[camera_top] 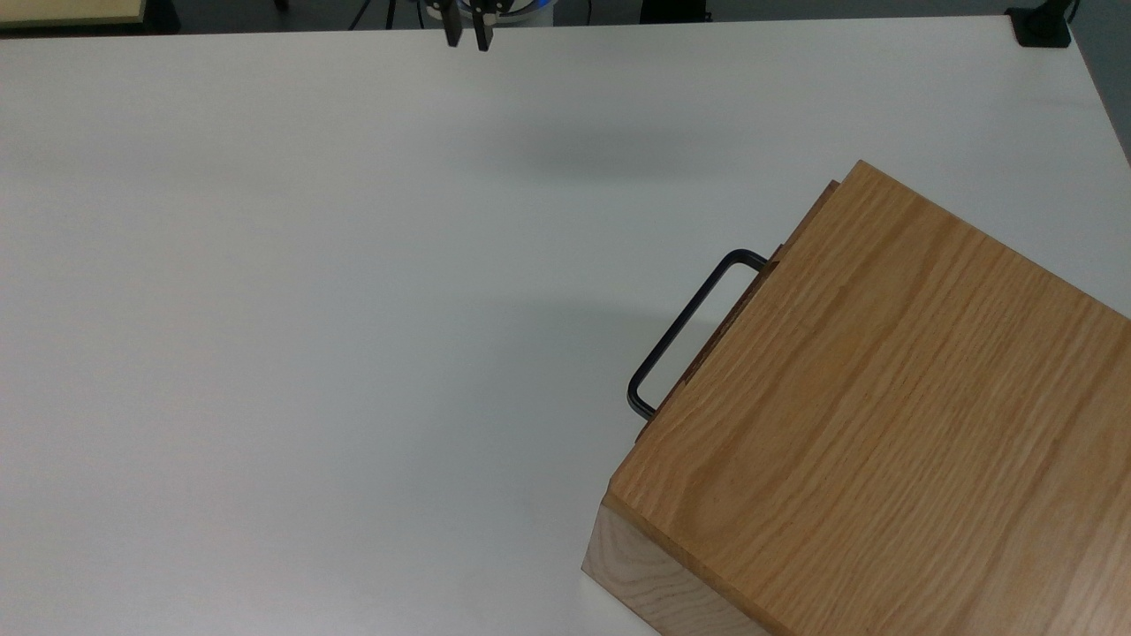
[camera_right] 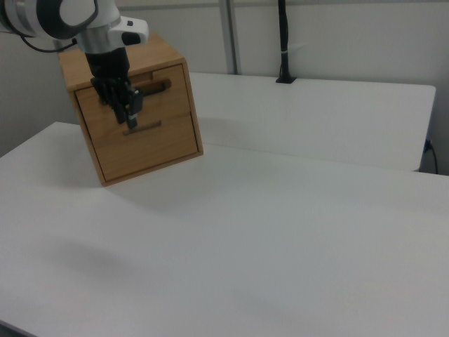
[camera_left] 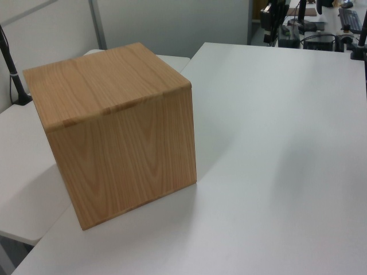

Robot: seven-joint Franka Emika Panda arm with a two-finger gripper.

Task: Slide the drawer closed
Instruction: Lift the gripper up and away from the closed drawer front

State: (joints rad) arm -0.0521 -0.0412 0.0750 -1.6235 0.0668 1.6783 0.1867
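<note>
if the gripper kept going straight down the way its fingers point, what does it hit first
Probably the bare white table. The black two-finger gripper points down at its far edge, apart from the oak-grained wooden box, though depth is unclear.

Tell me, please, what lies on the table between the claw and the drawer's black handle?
Nothing: in the top view, the stretch from the claw at the far edge to the handle is bare white table.
</note>
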